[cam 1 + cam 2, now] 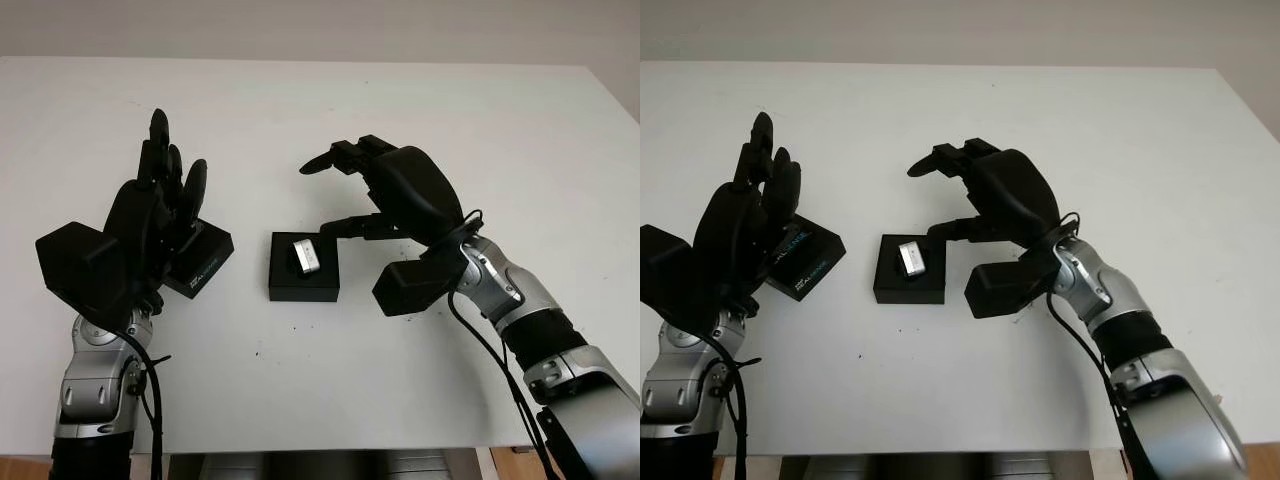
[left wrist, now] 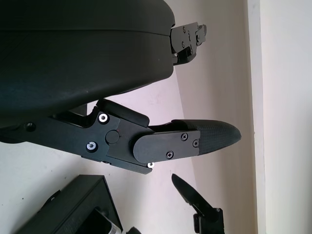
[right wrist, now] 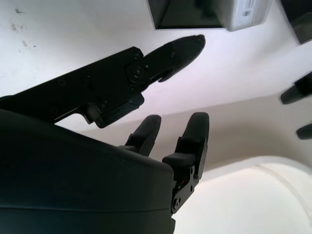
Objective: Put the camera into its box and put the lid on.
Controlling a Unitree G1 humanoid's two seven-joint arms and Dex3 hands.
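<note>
A: Sitting in the box (image 1: pixel 304 272) already — camera (image 1: pixel 306 256); right hand (image 1: pixel 385 195) at its 3 o'clock, released, holding nothing.
B: Lid (image 1: pixel 200 262) at 9 o'clock, under the empty left hand (image 1: pixel 160 215) — step 2: grasp it, cover squarely.

My left hand (image 1: pixel 160 215), open, stands left of the box (image 1: pixel 304 267); my right hand (image 1: pixel 385 190), open, hovers beside its right edge

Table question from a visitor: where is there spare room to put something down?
The white table is bare beyond both hands and along the near edge. It is crowded mid-table: the left hand over the lid, the box holding the camera, and the open right hand beside it.
</note>
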